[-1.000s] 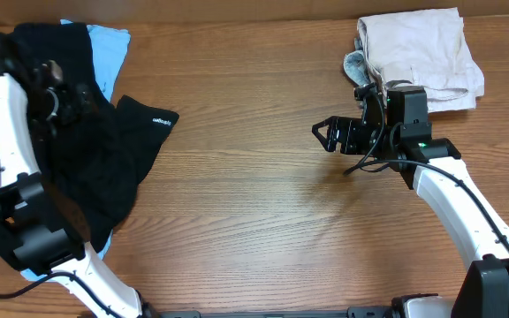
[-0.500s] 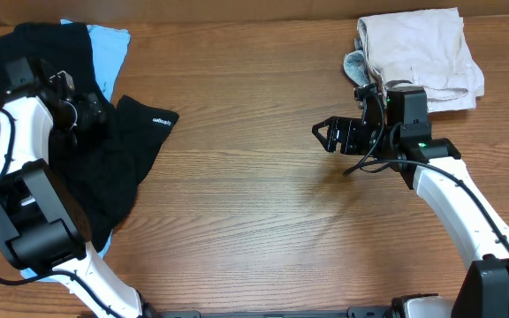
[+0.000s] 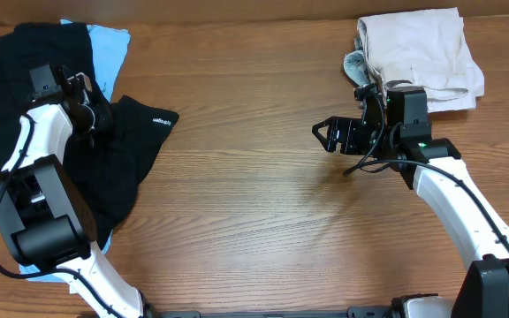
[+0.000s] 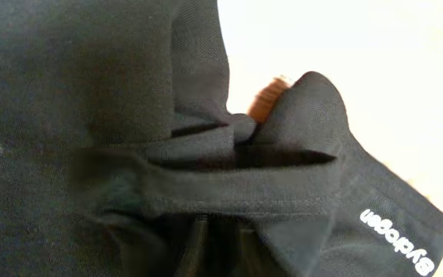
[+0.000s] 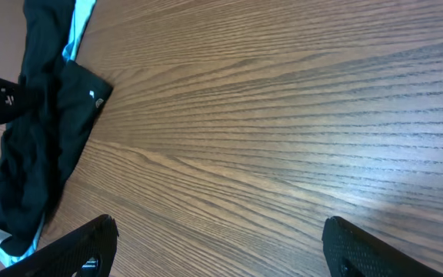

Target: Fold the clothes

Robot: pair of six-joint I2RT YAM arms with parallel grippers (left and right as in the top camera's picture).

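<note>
At the table's [image 3: 254, 221] left end lies the black shirt [image 3: 117, 163], crumpled. Its long axis runs from far edge to near edge. One sleeve, marked with a white logo [image 3: 160, 121], points right toward the table's middle. A light-blue shirt [image 3: 111, 46] peeks out beneath it at the far side.

The left gripper [image 3: 91, 112] is down on the black shirt beside that sleeve, jaws closed, with a ridge of black cloth pinched between them. A second ago those jaws stood wide; the arm has since come down onto the cloth, and the shirt's outline is unchanged.

The right gripper [image 3: 325, 134] hangs open over bare wood, pointing left, unmoved. Beige clothes [image 3: 422, 53] are piled at the far right.
</note>
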